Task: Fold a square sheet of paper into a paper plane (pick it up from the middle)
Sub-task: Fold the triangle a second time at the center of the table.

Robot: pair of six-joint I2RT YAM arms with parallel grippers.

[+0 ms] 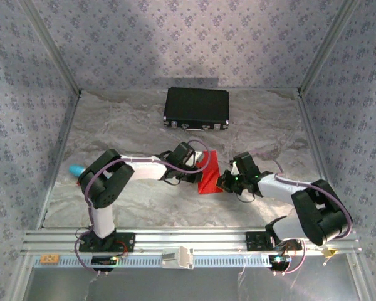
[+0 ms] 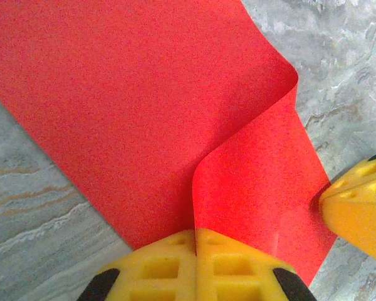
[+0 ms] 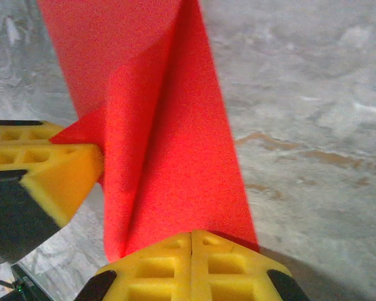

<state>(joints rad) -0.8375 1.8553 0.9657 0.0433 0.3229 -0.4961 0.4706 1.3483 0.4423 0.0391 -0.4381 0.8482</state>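
Turquoise object [image 1: 76, 169] at the left edge of the desk [image 1: 144, 207], well apart from the rest. Toward the centre, I see my left jaws closed on one edge of the red sheet of paper [image 2: 144, 113], which curls over itself at mid-desk. A black case [image 1: 197, 108] lies behind it. My right jaws, closed, pinch the sheet's opposite edge.
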